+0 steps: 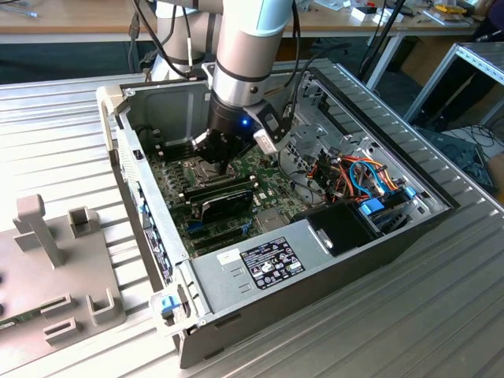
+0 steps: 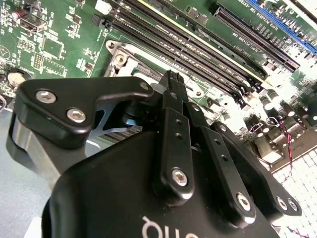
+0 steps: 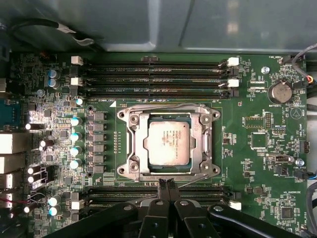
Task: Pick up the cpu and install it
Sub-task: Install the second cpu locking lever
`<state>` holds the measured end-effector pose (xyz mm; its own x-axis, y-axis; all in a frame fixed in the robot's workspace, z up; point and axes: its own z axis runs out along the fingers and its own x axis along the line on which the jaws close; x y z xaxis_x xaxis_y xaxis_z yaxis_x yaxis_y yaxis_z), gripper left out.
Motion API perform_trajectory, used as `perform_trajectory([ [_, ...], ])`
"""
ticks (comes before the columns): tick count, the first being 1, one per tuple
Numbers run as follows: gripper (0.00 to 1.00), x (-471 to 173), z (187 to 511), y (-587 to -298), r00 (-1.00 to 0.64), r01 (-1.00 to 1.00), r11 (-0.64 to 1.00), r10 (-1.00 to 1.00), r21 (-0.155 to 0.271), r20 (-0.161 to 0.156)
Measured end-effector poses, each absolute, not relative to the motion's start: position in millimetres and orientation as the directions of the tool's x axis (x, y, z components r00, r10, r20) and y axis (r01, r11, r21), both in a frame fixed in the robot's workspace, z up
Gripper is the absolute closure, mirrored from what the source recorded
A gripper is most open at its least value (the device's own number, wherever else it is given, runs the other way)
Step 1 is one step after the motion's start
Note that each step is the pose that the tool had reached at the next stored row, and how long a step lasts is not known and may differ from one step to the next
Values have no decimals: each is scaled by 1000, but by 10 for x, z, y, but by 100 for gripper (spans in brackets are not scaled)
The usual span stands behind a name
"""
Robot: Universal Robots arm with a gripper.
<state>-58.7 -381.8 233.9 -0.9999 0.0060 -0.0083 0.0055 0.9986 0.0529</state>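
Inside the open computer case (image 1: pixel 150 228), the cpu (image 3: pixel 168 142) sits in its socket frame (image 3: pixel 168 145); the gripper (image 3: pixel 167 186), fingers together and empty, hovers at 6 o'clock.

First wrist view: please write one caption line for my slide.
The cpu sits inside the socket frame on the motherboard, with the closed gripper beside the frame.

In the exterior view, the black gripper (image 1: pixel 218 150) and the pale blue-grey arm (image 1: pixel 250 47) cover the socket area of the green motherboard (image 1: pixel 236 193). The grey moulded fixture (image 1: pixel 47 268) runs off that view's left edge. In the second wrist view, the gripper body hides the socket.
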Motion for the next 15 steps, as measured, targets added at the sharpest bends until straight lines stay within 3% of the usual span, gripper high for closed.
perform_trajectory([
  [15,89,-729,2259,-3816,-1000,6,999,6,53,-10],
])
